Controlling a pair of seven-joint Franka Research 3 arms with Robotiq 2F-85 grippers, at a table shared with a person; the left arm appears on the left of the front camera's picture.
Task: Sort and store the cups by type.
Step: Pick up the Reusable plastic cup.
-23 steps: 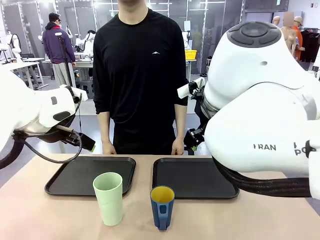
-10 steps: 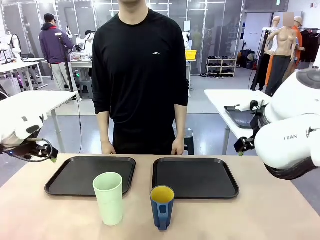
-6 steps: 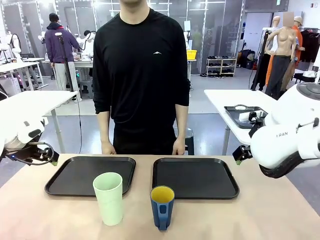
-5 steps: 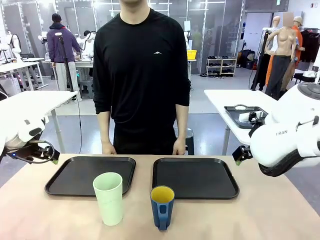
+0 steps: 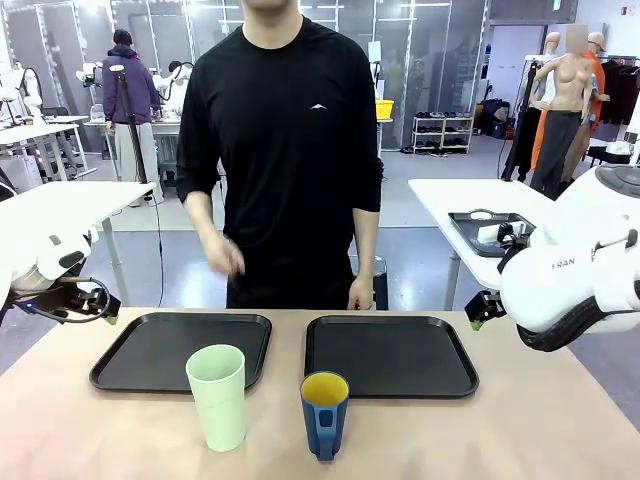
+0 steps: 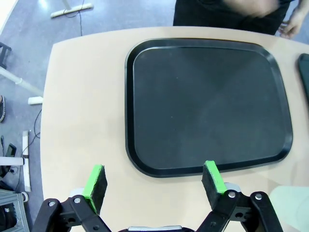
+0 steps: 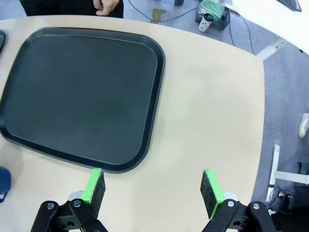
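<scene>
The pale mint tumbler (image 5: 216,395) stands upright on the table in front of the left black tray (image 5: 150,352). The dark blue mug (image 5: 324,412), yellow inside, stands to its right, before the right black tray (image 5: 392,356). My left gripper (image 5: 106,314) hovers at the table's left edge, open and holding nothing (image 6: 154,180), looking down on the left tray (image 6: 207,101) with the tumbler's rim (image 6: 295,208) at the corner. My right gripper (image 5: 478,308) hovers past the right tray's far right corner, open and holding nothing (image 7: 152,187). A sliver of the mug (image 7: 4,182) shows at the right wrist view's left edge.
A person in black stands at the far side. One hand (image 5: 228,258) is raised beyond the left tray, the other hand (image 5: 357,295) rests at the table's far edge. Bare tabletop (image 7: 212,106) lies right of the right tray.
Both arms pulled back from over the table to its sides, then stayed nearly still. The person's hand on picture left has lifted off the table edge. The cups have not moved.
</scene>
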